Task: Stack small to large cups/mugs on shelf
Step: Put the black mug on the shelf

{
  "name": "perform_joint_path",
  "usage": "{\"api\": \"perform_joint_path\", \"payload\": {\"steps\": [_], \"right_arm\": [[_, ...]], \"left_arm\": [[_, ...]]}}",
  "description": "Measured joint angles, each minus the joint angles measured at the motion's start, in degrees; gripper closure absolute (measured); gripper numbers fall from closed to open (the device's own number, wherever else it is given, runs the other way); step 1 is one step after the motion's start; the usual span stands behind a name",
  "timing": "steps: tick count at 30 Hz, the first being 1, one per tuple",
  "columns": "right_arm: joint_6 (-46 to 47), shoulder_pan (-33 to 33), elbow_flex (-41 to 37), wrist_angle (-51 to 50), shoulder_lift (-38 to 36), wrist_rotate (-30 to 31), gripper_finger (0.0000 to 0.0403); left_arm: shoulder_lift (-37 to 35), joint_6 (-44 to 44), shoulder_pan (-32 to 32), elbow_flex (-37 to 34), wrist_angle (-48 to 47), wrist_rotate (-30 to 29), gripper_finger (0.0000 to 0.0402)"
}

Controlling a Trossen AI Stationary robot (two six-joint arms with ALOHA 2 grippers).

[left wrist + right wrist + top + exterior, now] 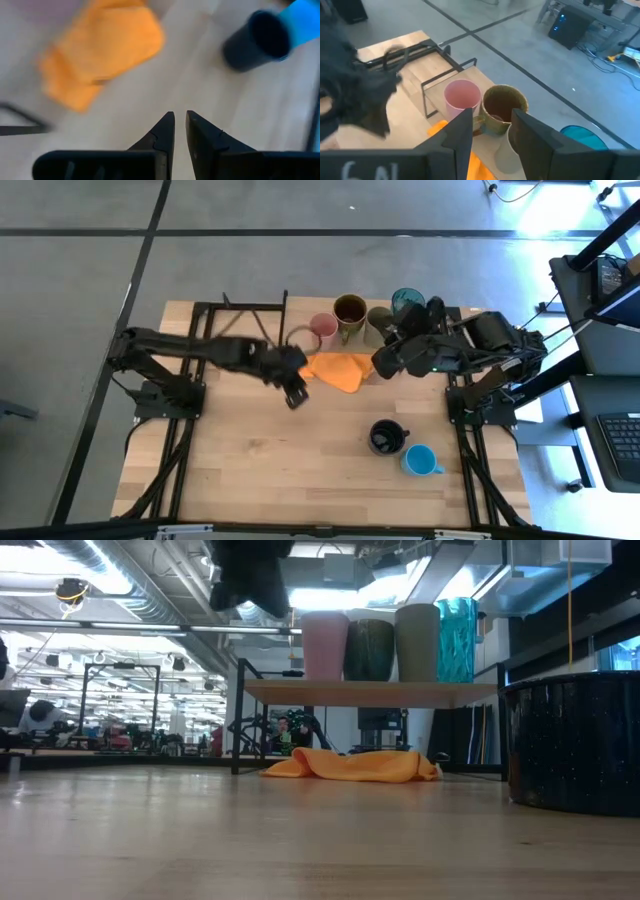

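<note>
Cloth (336, 370), orange, soft, crumpled

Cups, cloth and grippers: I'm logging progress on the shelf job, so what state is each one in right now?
pink cup: upright on the shelf
mustard-brown mug: upright on shelf
olive-grey cup: upright on shelf
teal tumbler: upright on shelf
black mug: upright on table, not shelved
light blue mug: on table beside black mug
orange cloth: crumpled
left gripper: nearly shut, empty
right gripper: open, empty

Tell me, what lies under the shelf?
Under the shelf, the orange cloth lies crumpled on the table. The shelf board hides the cloth's far part from above.
</note>
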Motion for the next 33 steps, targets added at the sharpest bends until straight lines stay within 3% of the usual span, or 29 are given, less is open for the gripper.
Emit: {"api": "perform_joint_path", "payload": {"steps": [4, 9, 16, 21, 28, 33], "right_arm": [[-1.55, 1.68, 0.0, 0.02, -1.22, -1.21, 0.0264], [-4.8, 3.61, 0.0, 0.0, -3.81, -6.65, 0.0264], [-4.44, 5.81, 0.0, 0.0, -8.49, -11.97, 0.0264], [-1.35, 7.84, 0.04, -0.01, -10.81, -11.98, 0.0264], [0.08, 9.69, -1.09, 0.03, -11.36, -11.95, 0.0264], [2.74, 10.44, -4.38, 0.01, -11.29, -12.18, 0.0264]], "left_arm": [[0.72, -12.2, -5.58, -6.11, 15.41, -4.06, 0.036], [3.99, -21.77, -10.83, -5.6, 19.73, -17.96, 0.036], [13.39, -23.06, -14.62, 2.66, 20.58, -19.25, 0.036], [21.69, -7.53, -15.69, 14.2, 18.67, -15.24, 0.036], [31.04, 28.56, -17.88, 31.68, 5.53, -11.36, 0.036], [34.52, 42.54, -18.21, 36.92, 1.99, -12.11, 0.036]]}}
